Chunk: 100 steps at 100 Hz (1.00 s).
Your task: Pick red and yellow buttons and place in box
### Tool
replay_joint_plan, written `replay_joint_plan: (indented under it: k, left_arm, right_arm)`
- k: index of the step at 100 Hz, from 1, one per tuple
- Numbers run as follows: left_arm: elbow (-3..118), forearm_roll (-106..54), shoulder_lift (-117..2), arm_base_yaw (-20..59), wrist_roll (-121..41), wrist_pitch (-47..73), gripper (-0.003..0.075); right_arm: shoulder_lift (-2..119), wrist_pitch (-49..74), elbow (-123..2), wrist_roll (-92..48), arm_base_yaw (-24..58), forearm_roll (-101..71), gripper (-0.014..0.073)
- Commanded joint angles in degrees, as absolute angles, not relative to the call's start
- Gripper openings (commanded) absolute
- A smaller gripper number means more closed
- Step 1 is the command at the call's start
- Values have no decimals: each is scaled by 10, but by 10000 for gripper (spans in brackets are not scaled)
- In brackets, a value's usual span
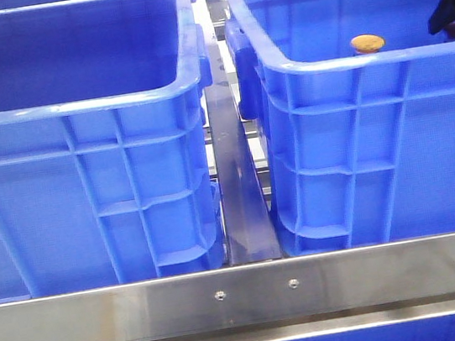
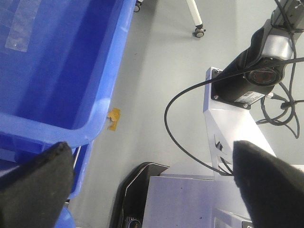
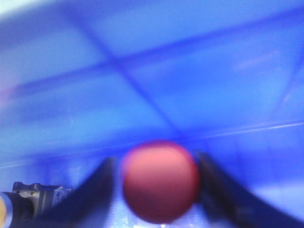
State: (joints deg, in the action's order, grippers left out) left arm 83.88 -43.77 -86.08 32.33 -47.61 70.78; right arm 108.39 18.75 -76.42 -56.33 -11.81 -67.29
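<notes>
Two alike blue crates stand side by side: the left crate (image 1: 74, 107) shows no contents, and the right crate (image 1: 340, 65) holds an orange-yellow button (image 1: 367, 43) just behind its near rim. My right gripper (image 1: 450, 16) is inside the right crate at its far right, about rim height. In the right wrist view its dark fingers (image 3: 92, 190) flank a blurred red button (image 3: 160, 187) closely on both sides, so the gripper (image 3: 156, 164) is shut on it. My left gripper (image 2: 152, 147) is wide open and empty, out of the front view, beside a blue crate's corner (image 2: 95, 118).
A narrow metal channel (image 1: 238, 186) runs between the crates. A steel rail (image 1: 245, 297) crosses in front of them. Under the left gripper are grey floor, a white camera mount (image 2: 228, 118) with black cables, and a scrap of yellow tape (image 2: 114, 118).
</notes>
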Motion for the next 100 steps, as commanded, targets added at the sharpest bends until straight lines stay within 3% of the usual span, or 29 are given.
replay_joint_plan:
  k: [1,44,51,58,77,100]
  left_arm:
    - [858,-474,-841,322,-470,717,627]
    - [858,-474,-841,322,-470,717,627]
    - [858,-474,-841,322,-470,717,627]
    - [858,-474,-841,322,-470,717,627]
    - [858,-441,-841,324,-419,673,620]
    - [857,-287,-841,351,-257,623,617]
  right_arm:
    - [1054,178,-784,-568,-119,-688,557]
    - [1038,208,-784,-568,-119,-688,534]
    - [1025,216,-781,-568,-119,-688,468]
    - [1008,222,-774,-568,-119,-688,349]
    - [937,235,-717,-570,-119,-688,-70]
    - [815,229,-610,-598,-118,-688,-57]
